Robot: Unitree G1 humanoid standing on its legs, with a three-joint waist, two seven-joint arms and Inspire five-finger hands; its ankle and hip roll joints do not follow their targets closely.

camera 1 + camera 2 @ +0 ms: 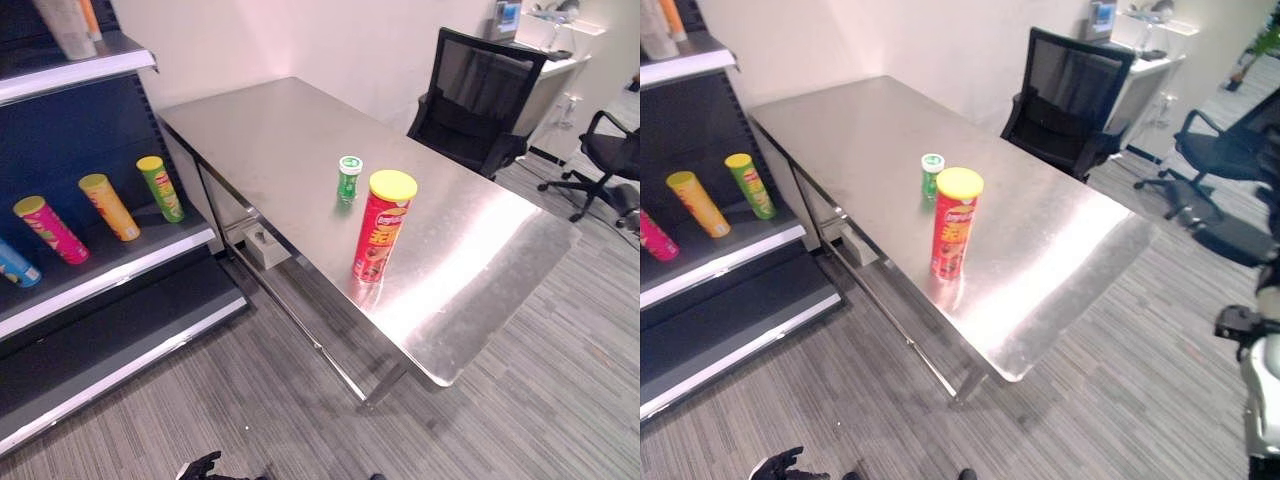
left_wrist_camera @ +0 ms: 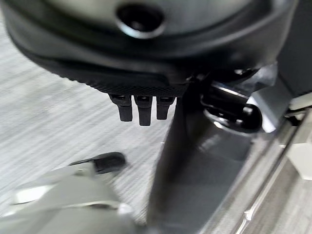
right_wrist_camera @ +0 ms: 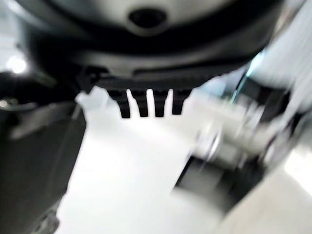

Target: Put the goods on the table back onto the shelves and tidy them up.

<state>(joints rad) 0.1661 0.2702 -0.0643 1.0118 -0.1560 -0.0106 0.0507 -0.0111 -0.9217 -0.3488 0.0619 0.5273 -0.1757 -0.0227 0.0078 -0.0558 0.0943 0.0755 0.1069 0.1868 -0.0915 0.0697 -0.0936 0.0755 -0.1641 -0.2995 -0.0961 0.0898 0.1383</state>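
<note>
A steel bench (image 1: pixel 300 130) runs diagonally from eleven o'clock toward four o'clock; near its centre a tall red can (image 1: pixel 381 228) with a yellow lid stands upright, with a small green can (image 1: pixel 348 179) near it at eleven o'clock, both apparently waiting to be shelved; at nine o'clock the shelves (image 1: pixel 120 262) already carry a green can (image 1: pixel 160 188), an orange can (image 1: pixel 108 206) and a pink can (image 1: pixel 49 229) leaning in a row; black office chairs (image 1: pixel 478 100) stand at one o'clock; the left robot hand (image 1: pixel 200 466) hangs low at six o'clock above the carpet, fingers (image 2: pixel 139 108) straight and released, holding nothing; the right robot hand (image 3: pixel 146 105) likewise shows straight fingers, empty.
</note>
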